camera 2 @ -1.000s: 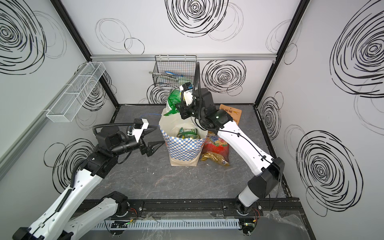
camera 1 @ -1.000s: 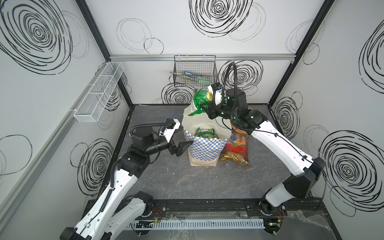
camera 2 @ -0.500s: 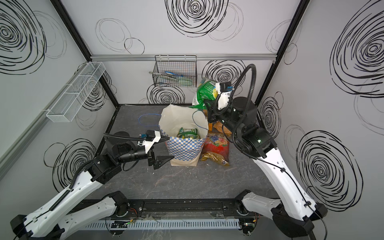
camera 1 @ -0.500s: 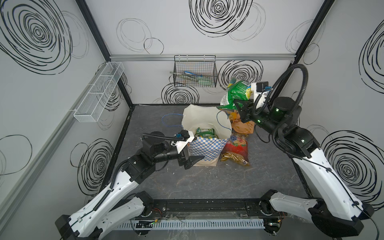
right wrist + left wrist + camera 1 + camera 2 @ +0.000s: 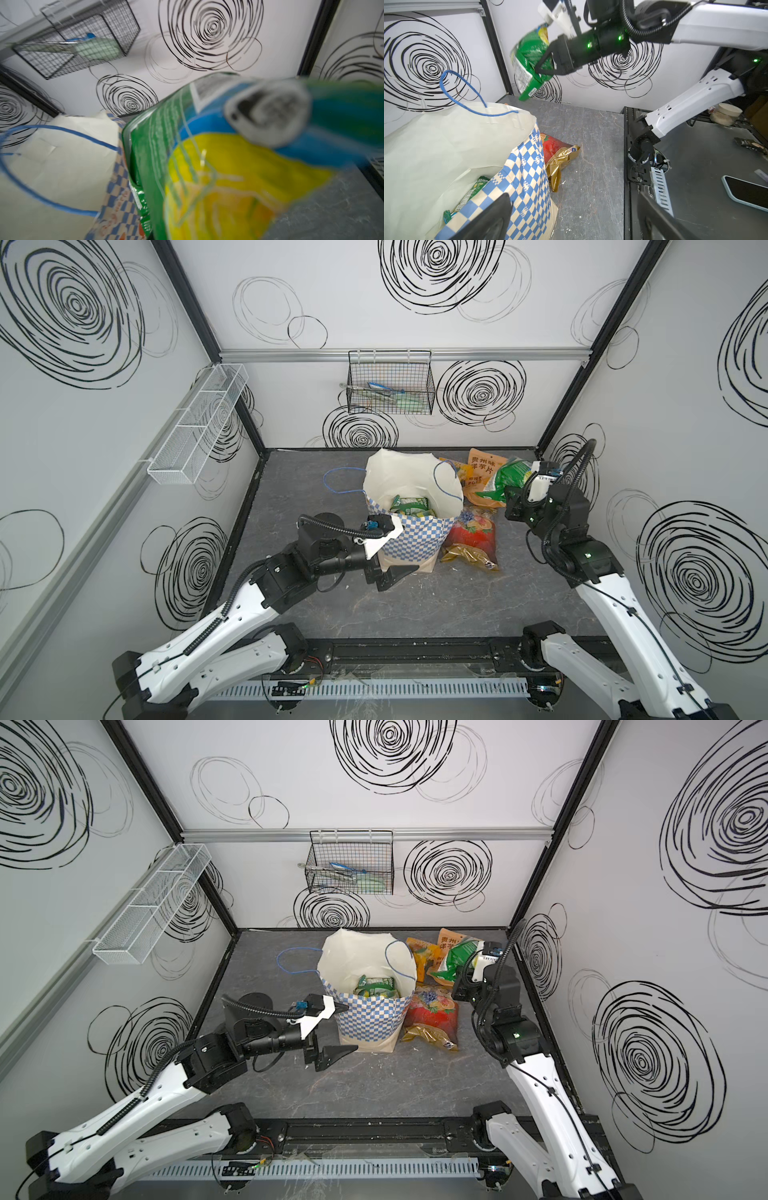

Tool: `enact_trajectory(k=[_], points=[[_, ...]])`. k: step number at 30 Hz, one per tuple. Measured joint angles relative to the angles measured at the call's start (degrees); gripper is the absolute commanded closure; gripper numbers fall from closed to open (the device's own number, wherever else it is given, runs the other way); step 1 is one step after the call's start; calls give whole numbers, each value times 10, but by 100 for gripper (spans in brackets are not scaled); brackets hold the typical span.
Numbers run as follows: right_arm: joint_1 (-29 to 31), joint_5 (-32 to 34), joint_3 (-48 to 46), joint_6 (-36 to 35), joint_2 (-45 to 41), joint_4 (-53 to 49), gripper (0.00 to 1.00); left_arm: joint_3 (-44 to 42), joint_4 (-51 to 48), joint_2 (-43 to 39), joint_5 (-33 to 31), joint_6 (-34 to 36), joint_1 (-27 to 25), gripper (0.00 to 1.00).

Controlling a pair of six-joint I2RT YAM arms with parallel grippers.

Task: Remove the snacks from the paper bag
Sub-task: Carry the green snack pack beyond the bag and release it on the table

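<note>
Right gripper (image 5: 542, 70) clamped on green packet (image 5: 529, 56), aloft beside paper bag (image 5: 415, 539); next, lay it near red pouch (image 5: 473, 533). Left gripper (image 5: 351, 1027) wide open, empty.

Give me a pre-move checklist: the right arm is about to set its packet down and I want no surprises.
1. Grip: right gripper shut on green packet, ok.
2. Clearance: green packet outside the paper bag, ok.
3. Landing spot: orange pouch lies beneath it in both top views, not ok.
4. Stability: paper bag upright, ok.
5. Support: left gripper open, empty, beside the bag, ok.
6. Progress: small green packets inside the bag, not ok.
</note>
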Motion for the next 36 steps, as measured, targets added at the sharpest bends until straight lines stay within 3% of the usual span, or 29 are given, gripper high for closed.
enact_trajectory(k=[9, 19, 26, 30, 36], points=[[-176, -85, -166, 89, 89, 166, 100, 0, -9, 2, -21, 10, -2, 4], [-219, -75, -193, 142, 172, 274, 100, 0, -26, 23, -33, 26, -2, 4], [-247, -113, -195, 164, 242, 304, 99, 0, -26, 23, -40, 30, -2, 4], [-248, -147, -198, 170, 286, 318, 66, -2, -26, 21, -45, 32, -2, 4], [-253, -167, -199, 176, 300, 321, 46, -3, -26, 21, -57, 34, -2, 4]])
